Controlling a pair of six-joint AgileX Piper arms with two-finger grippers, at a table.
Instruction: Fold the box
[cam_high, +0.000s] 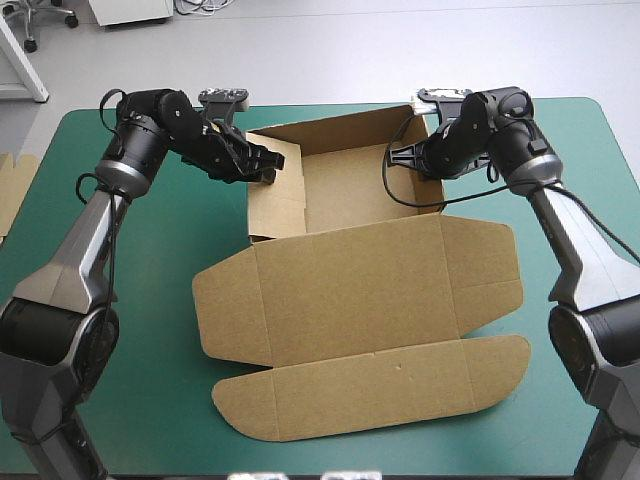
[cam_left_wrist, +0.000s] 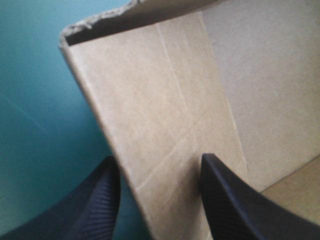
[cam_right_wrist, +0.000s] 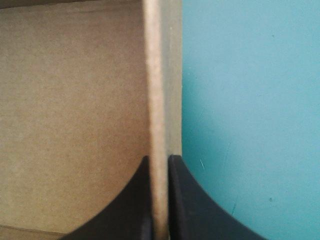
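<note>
The box (cam_high: 370, 270) lies mid-table (cam_high: 140, 400). Its far part is an open tray with the walls raised. The lid and its rounded flaps lie flat, reaching toward the near edge. The left gripper (cam_left_wrist: 160, 165) has its fingers apart, one on each side of the tray's left wall. The right gripper (cam_right_wrist: 160, 162) is clamped on the right wall, the wall's edge pinched between its fingers. More board (cam_high: 12, 190) shows at the table's left edge.

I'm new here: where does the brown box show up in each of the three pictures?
High view: box mid-table, tray far, lid flat near.
Left wrist view: its wall between the open left gripper.
Right wrist view: its wall edge-on in the right gripper.
Shared landmark: teal-green cover.
</note>
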